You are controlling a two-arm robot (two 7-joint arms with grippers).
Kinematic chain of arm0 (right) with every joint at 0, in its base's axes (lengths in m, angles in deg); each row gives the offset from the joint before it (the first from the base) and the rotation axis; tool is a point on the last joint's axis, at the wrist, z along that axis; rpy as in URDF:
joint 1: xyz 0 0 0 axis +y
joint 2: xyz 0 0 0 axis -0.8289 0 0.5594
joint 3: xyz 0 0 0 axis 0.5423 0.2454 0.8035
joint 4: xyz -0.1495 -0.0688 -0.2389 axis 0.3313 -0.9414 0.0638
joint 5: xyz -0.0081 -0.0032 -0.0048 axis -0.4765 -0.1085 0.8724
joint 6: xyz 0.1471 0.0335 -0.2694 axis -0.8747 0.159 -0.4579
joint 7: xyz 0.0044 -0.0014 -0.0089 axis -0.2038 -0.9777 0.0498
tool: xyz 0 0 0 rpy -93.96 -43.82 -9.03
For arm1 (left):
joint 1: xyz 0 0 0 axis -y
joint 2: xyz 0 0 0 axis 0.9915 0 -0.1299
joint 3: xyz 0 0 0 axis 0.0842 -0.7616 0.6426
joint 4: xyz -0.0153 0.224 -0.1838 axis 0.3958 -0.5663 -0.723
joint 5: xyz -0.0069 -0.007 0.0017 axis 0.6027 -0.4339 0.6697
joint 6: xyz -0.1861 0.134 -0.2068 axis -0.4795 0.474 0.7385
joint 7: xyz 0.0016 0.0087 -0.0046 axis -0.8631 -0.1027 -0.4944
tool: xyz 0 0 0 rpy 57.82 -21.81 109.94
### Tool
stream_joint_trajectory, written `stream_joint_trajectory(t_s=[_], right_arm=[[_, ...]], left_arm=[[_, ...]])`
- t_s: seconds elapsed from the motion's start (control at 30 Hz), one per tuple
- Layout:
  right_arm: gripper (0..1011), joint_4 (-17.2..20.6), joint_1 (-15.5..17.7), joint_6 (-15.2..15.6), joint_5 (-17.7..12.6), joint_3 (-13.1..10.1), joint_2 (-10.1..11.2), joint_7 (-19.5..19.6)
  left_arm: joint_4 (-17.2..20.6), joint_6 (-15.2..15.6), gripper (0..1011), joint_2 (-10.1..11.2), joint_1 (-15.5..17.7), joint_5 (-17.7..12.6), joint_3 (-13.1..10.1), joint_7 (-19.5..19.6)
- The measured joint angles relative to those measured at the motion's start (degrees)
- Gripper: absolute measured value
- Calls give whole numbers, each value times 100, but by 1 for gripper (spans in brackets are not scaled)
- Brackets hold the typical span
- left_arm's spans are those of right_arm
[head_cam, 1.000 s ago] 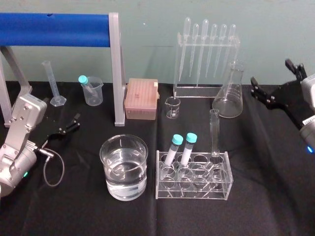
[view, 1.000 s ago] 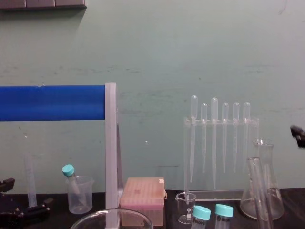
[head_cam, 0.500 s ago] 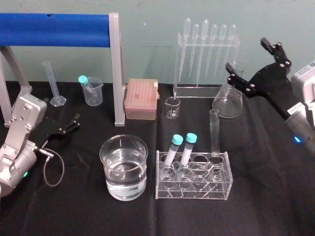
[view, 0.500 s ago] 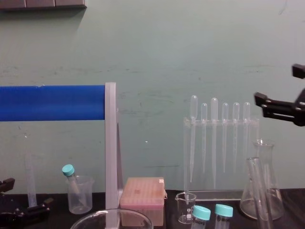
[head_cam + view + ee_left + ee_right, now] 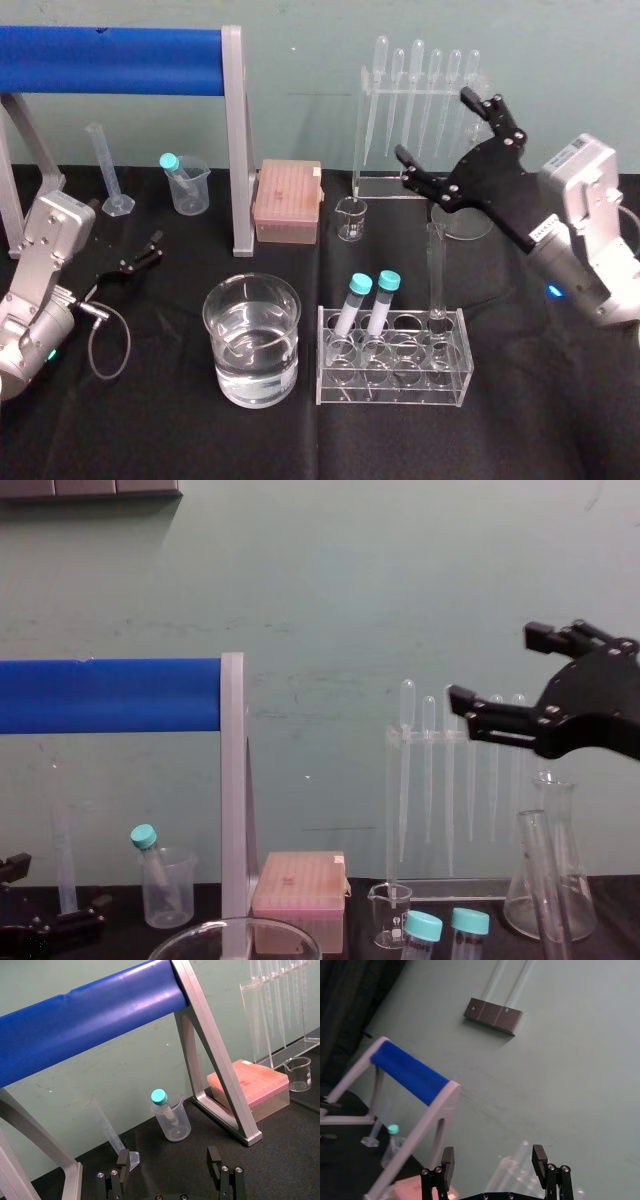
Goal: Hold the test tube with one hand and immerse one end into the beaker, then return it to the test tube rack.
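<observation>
Glass tube (image 5: 435,265) stands upright in the rack (image 5: 395,397), in the hole at the rack's 2 o'clock corner, with its open mouth well above the rack's top edge. Two teal-capped tubes (image 5: 366,303) lean in the holes toward the tube's 9 o'clock. At the rack's 9 o'clock, just beside it on the black cloth, sits the beaker (image 5: 212,320), about half full of clear liquid.

In the head view the right gripper (image 5: 436,124) hangs in the air at the tube's 12 o'clock, above its mouth and apart from it, with the black fingers spread wide and nothing between them. In the chest view it sits high, in front of the pipettes (image 5: 428,770), and the right wrist view shows the two fingers (image 5: 448,1159) parted.

At the beaker's 10 o'clock, the left gripper (image 5: 138,256) rests low over the cloth, parked, its fingers (image 5: 123,1161) also parted around nothing
</observation>
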Motion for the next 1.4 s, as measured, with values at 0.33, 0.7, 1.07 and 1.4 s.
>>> stream_joint_trajectory(t_s=[0.33,0.7,1.07,1.4], right_arm=[[1003,41,142,162,-169,34,-289,-194],[1003,508,694,625,-317,-193,-374,-138],[1003,739,1205,849,-195,-410,-362,-35],[1003,538,1325,899,-60,-489,-438,-77]], left_arm=[[0,0,1000,0,0,0,0,0],[0,0,1000,0,0,0,0,0],[0,0,1000,0,0,0,0,0],[0,0,1000,0,0,0,0,0]])
